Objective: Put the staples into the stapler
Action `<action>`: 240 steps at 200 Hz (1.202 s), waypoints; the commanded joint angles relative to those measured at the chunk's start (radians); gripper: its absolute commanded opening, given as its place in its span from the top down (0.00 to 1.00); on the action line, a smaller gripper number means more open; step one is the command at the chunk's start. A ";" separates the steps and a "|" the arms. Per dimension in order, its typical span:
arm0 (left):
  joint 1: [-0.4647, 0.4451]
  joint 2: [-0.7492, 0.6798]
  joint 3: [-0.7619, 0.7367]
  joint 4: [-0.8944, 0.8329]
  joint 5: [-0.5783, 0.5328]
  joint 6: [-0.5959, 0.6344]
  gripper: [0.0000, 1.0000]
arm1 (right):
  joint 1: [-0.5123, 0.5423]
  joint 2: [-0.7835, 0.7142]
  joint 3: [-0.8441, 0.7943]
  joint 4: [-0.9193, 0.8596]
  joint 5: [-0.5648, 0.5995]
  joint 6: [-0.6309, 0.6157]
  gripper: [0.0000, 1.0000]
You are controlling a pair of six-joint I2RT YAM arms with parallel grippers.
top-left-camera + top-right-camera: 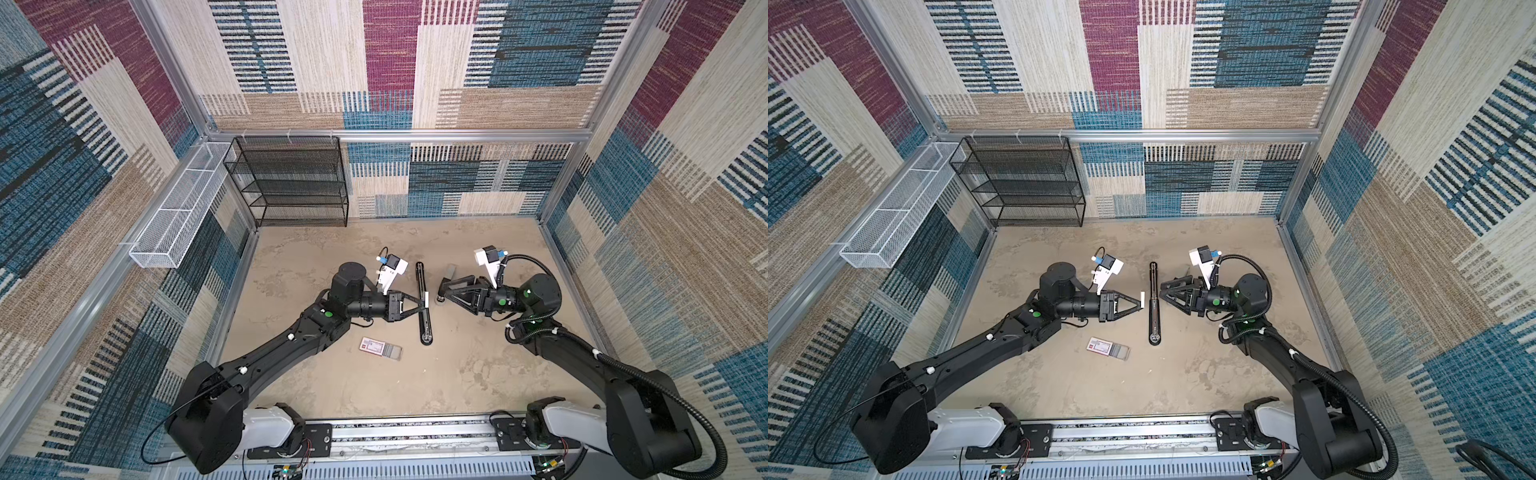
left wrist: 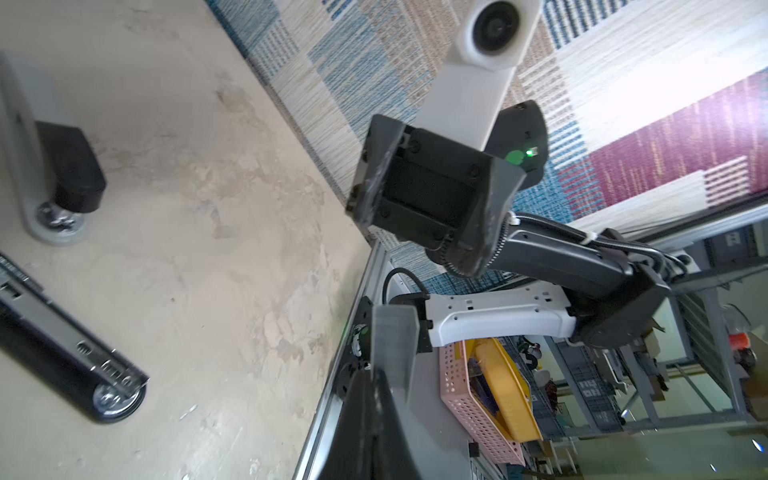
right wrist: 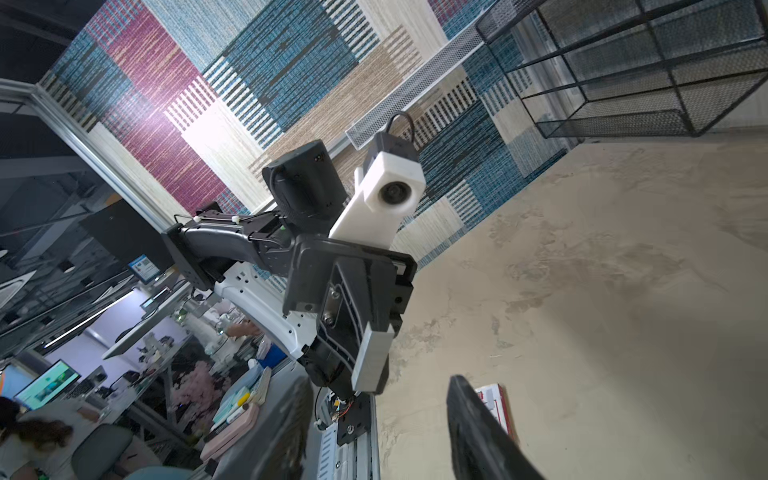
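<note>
The stapler [image 1: 423, 303] [image 1: 1153, 303] lies opened flat on the sandy floor, a long black bar; its end shows in the left wrist view [image 2: 54, 345]. My left gripper [image 1: 424, 300] [image 1: 1139, 300] [image 2: 384, 376] is shut on a short pale strip of staples [image 1: 427, 300] [image 1: 1142, 300] [image 2: 392, 345] [image 3: 372, 357], held lengthwise above the stapler. My right gripper [image 1: 440, 294] [image 1: 1163, 292] [image 3: 376, 386] stands open just right of the stapler, with nothing between its fingers. The white staple box with the red mark [image 1: 380, 348] [image 1: 1108, 348] [image 3: 492, 405] lies in front of the left gripper.
A grey bar with a black block [image 2: 41, 166] [image 1: 450, 272] lies on the floor under the right gripper. A black mesh shelf [image 1: 291, 178] stands at the back left. A white mesh basket [image 1: 178, 208] hangs on the left wall. Patterned walls enclose the floor.
</note>
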 commanded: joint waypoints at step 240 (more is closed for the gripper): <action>-0.008 0.037 -0.014 0.223 0.136 -0.102 1.00 | 0.131 0.092 0.120 0.067 -0.084 0.068 0.66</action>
